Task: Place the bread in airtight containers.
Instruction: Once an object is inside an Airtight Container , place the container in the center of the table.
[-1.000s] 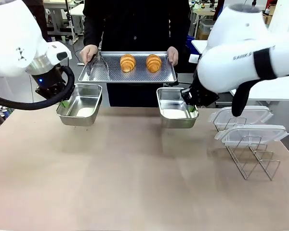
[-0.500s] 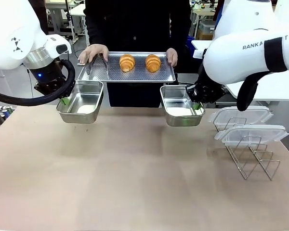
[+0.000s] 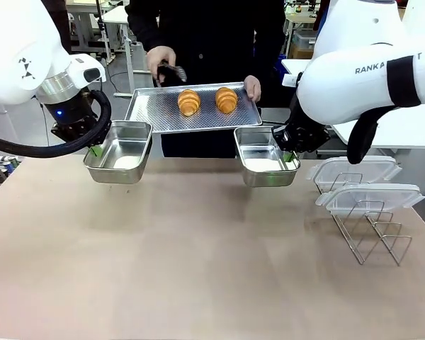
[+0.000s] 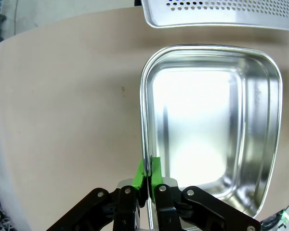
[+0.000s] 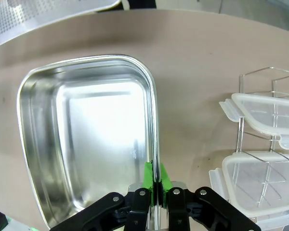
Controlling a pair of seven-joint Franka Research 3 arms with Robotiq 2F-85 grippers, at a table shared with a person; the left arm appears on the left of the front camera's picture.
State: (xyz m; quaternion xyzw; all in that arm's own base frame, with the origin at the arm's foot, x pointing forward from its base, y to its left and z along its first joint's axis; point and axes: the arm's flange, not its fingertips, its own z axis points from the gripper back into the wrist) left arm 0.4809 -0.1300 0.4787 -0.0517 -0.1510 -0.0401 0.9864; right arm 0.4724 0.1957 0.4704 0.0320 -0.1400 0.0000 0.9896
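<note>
Two golden croissants (image 3: 189, 102) (image 3: 227, 100) lie on a perforated steel tray (image 3: 156, 117), which a person holds up at the far side with one hand. The person's other hand holds tongs (image 3: 171, 73) above the tray. My left gripper (image 3: 95, 151) (image 4: 148, 168) is shut on the rim of the left steel pan (image 3: 124, 145) (image 4: 212, 120). My right gripper (image 3: 288, 156) (image 5: 156, 175) is shut on the rim of the right steel pan (image 3: 258, 152) (image 5: 101, 139). Both pans are bare inside and are held near the table's far edge, just below the tray.
Two clear plastic lids (image 3: 358, 170) (image 3: 372, 197) rest on a wire rack (image 3: 372, 237) at the right of the table, beside the right pan; they also show as lids (image 5: 265, 115) in the right wrist view. The brown tabletop (image 3: 198, 262) stretches toward me.
The person's hand has lifted the tongs off the tray, which is now held by one hand and sits a little lower. The right pan shifted slightly right; both grips are unchanged.
</note>
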